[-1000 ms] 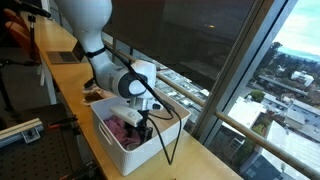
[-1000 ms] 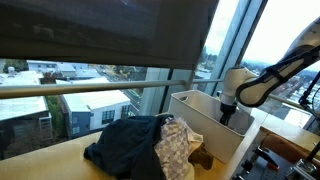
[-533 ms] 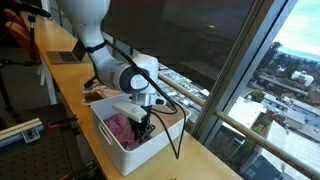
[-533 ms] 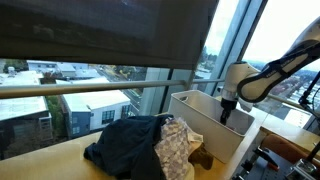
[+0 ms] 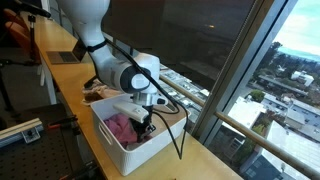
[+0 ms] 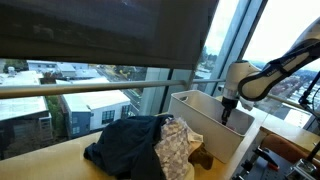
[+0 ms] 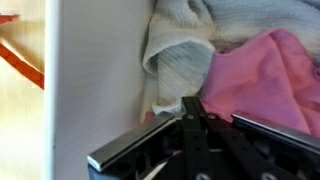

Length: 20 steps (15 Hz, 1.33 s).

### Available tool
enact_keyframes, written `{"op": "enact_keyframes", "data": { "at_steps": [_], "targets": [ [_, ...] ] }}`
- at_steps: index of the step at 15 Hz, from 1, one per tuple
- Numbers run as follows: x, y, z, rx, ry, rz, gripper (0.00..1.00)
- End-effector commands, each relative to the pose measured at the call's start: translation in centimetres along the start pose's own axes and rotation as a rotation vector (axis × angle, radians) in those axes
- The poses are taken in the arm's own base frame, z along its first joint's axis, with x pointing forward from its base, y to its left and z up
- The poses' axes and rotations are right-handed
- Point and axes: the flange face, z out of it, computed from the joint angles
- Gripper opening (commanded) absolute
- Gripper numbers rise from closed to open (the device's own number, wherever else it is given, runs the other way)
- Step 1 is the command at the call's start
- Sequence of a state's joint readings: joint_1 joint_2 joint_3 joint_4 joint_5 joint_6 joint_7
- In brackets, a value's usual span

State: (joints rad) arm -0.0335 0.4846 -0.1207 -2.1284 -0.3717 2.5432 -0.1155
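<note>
Pink cloth in the white bin, gripper right above it.
We see it bunched, with no clear long axis, filling the wrist view from 1 to 4 o'clock, and a grey towel at 12. The arm comes in from 10 o'clock, wrist vertical, fingers pointing down into the bin. Jaws look pressed together; we cannot tell if fabric is pinched. The cloth is soft, wrinkled and bright pink.

Gripper dark, low in frame, inside white bin; jaw state unclear. Pale grey ribbed cloth bunched against bin wall. Pink cloth just beside gripper, touching grey cloth. Wooden bench outside bin wall; bench edges out of frame.
</note>
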Motion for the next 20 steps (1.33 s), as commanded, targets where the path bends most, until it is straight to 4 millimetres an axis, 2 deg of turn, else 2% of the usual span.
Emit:
{"op": "enact_keyframes", "data": {
  "at_steps": [1, 7, 10, 16, 20],
  "targets": [
    [-0.4, 0.4, -0.7, 0.019, -0.015, -0.008, 0.34],
    [0.4, -1.4, -1.1, 0.039, -0.015, -0.024, 0.76],
    [0.6, -2.1, -0.5, 0.060, -0.028, -0.030, 0.99],
    [0.7, -3.1, 2.7, 0.112, -0.106, -0.032, 1.00],
    [0.6, -3.0, 6.2, 0.115, -0.158, -0.023, 1.00]
  ]
}}
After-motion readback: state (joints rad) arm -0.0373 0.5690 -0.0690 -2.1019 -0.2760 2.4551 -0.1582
